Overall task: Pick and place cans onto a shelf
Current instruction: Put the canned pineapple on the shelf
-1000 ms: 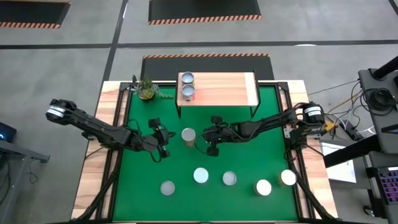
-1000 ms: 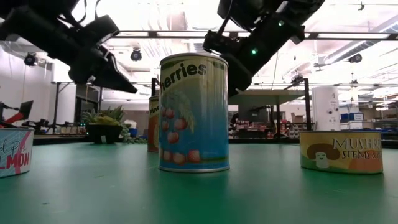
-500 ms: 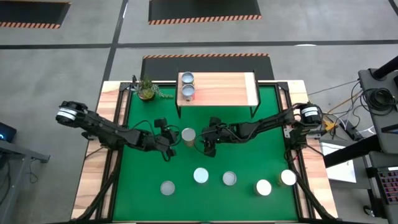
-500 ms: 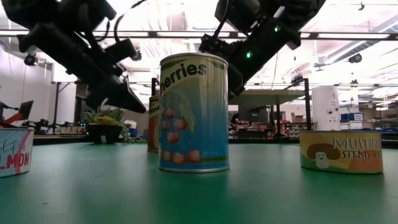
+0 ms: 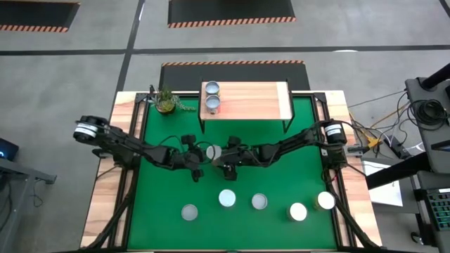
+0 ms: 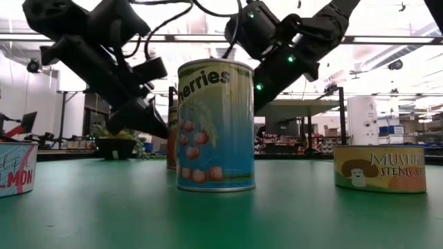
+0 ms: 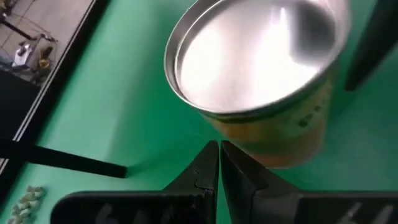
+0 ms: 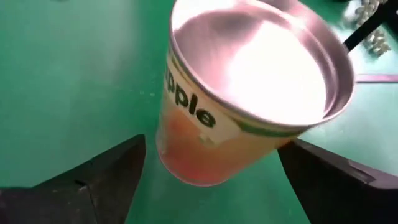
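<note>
- Your right gripper [image 8: 205,180] has its jaws wide apart, one on each side of the can [image 8: 249,93], not touching it.
- Your left gripper [image 7: 219,163] has its jaws closed together, just beside that same can.
- The can stands on the green worktop [image 5: 281,176], in front of the shelf [image 5: 253,102].

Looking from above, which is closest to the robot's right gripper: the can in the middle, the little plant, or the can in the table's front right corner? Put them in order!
From the right gripper:
1. Middle can, right beside it.
2. Plant, at the back left by the shelf.
3. Corner can, front right, farthest.
</note>
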